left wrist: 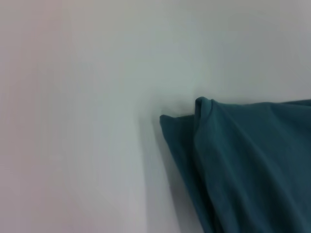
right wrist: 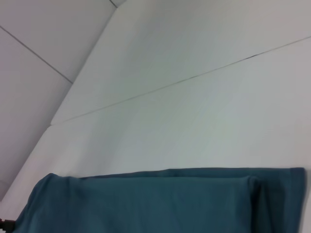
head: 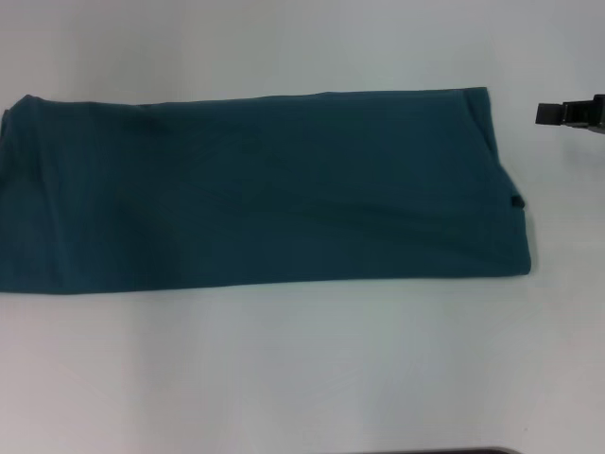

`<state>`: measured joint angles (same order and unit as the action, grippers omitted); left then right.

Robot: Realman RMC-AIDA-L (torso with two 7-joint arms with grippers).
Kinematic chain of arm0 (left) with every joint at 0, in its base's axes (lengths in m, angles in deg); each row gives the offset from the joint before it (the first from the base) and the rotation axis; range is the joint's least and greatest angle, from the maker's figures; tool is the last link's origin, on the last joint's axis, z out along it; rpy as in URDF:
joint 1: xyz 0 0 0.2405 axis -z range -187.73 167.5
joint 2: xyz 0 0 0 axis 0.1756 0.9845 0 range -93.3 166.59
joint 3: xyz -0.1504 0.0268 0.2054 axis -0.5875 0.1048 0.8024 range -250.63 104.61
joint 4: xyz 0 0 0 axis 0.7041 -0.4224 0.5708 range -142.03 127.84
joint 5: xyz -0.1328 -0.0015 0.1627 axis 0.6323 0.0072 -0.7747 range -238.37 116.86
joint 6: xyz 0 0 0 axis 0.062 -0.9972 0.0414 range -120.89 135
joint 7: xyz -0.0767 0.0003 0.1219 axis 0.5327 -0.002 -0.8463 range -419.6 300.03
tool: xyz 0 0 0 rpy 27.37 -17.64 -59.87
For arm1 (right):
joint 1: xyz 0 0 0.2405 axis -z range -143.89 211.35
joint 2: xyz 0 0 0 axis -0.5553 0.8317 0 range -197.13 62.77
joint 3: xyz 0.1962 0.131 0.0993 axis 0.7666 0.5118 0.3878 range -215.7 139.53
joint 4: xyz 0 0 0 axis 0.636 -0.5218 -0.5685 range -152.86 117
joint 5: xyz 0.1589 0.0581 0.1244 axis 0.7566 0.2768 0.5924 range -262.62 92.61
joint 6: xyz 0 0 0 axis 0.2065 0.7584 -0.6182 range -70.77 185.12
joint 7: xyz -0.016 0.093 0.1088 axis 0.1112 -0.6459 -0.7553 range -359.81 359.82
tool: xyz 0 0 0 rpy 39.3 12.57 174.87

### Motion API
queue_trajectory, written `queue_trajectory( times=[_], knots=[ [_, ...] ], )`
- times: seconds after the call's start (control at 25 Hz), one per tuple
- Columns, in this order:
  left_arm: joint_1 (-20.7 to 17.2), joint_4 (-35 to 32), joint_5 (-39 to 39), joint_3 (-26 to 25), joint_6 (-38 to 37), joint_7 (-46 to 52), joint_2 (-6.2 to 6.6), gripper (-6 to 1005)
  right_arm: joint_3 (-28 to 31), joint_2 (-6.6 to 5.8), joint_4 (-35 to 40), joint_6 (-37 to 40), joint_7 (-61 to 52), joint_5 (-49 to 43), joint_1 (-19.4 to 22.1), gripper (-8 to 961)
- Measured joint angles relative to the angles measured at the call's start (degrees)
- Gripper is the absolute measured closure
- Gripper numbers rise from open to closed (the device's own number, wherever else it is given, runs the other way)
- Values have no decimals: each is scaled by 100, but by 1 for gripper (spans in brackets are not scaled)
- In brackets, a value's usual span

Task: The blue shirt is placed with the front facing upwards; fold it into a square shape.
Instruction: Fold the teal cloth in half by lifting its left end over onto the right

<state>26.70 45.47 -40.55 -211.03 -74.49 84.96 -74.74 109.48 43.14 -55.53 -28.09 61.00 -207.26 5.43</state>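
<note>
the blue shirt (head: 255, 189) lies as a long band across the white bench (head: 302, 369), plain side up. bring one short end squarely over the other. your right end effector (head: 571, 113) waits beside the collar end; it holds none of the shirt, but i cannot tell if it is open or closed.

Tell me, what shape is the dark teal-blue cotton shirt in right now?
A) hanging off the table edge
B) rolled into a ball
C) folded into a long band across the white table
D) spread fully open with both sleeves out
C: in the head view the dark teal-blue cotton shirt lies flat as one long folded band across the white table, no sleeves sticking out.
</note>
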Motion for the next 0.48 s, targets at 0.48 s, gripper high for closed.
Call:
queue_trajectory(
  times=[0.48],
  knots=[
    [-87, 164, 61, -121, -229, -112, 51, 983, -19, 29, 32, 12, 6, -31, -88, 942]
  ],
)
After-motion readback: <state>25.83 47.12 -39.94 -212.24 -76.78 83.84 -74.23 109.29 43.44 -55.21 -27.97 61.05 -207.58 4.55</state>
